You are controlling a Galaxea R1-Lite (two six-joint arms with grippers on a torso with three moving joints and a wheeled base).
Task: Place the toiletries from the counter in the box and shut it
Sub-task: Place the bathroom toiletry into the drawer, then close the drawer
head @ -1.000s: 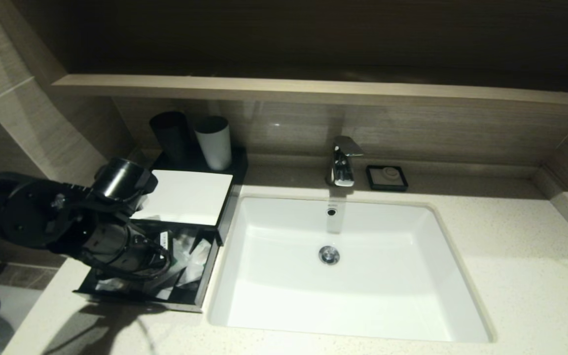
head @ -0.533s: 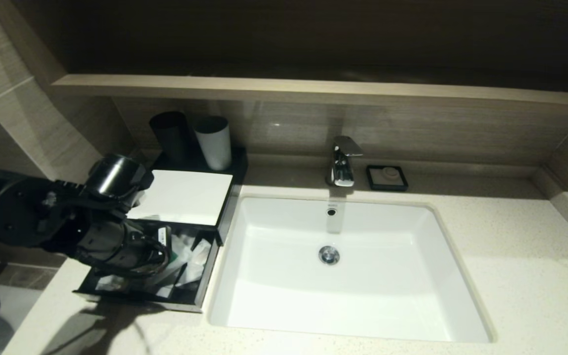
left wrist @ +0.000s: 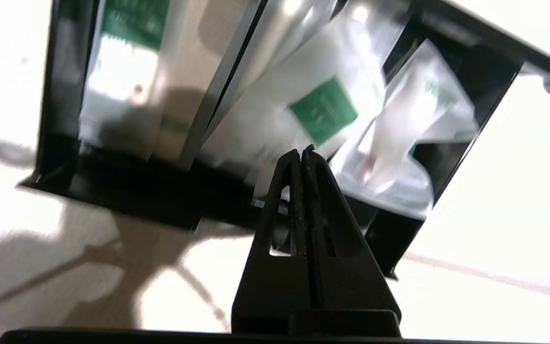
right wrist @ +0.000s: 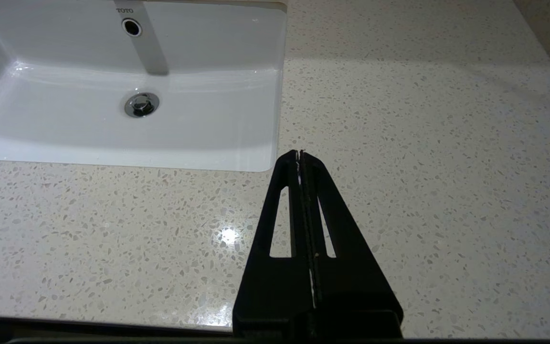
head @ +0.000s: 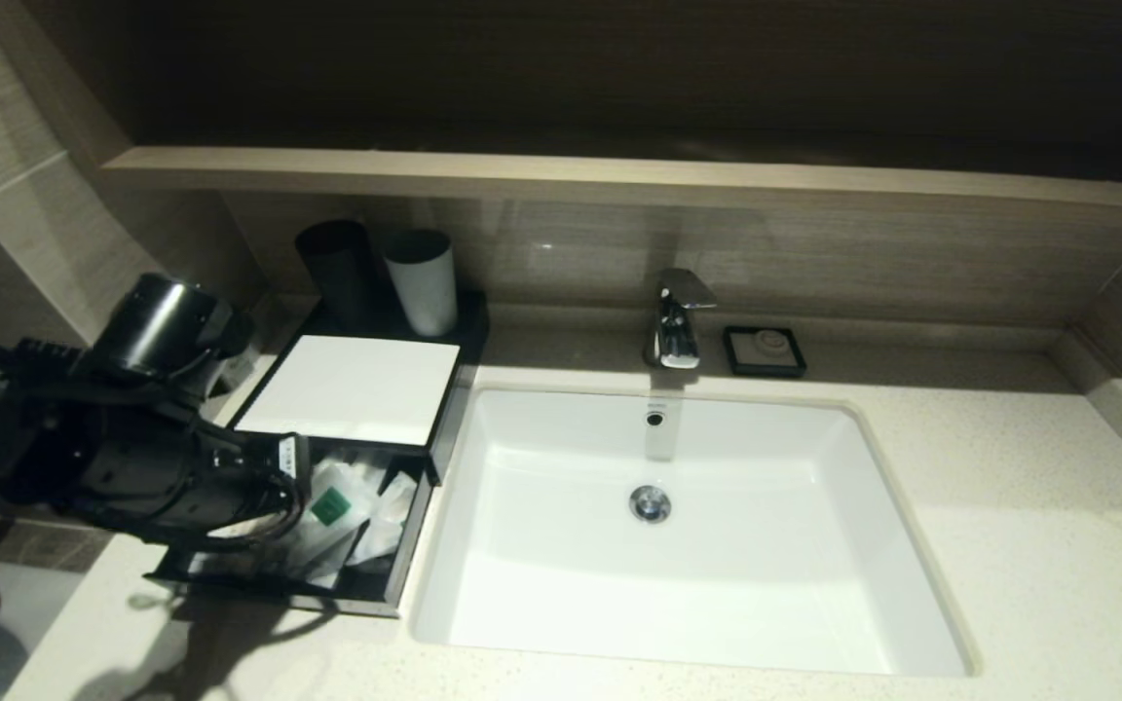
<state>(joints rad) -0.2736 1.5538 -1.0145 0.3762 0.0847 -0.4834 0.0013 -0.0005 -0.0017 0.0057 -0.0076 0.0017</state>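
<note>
the left tool (left wrist: pixel 302 152) is pinched shut on nothing and has pulled back to the left of the frame. now the green packet (head: pixel 331 505) shows in the box's (head: pixel 352 389) open drawer (head: pixel 395 570), lower left. closing comes next. the right tool (right wrist: pixel 300 153) waits shut over the counter (right wrist: pixel 423 143).

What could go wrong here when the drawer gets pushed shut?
The packets lie heaped and tilted in the open drawer; a raised edge could catch under the white top panel and jam the closing. The left pincer is shut and aimed above the drawer's front wall, so pushing from here may crush packets instead.
</note>
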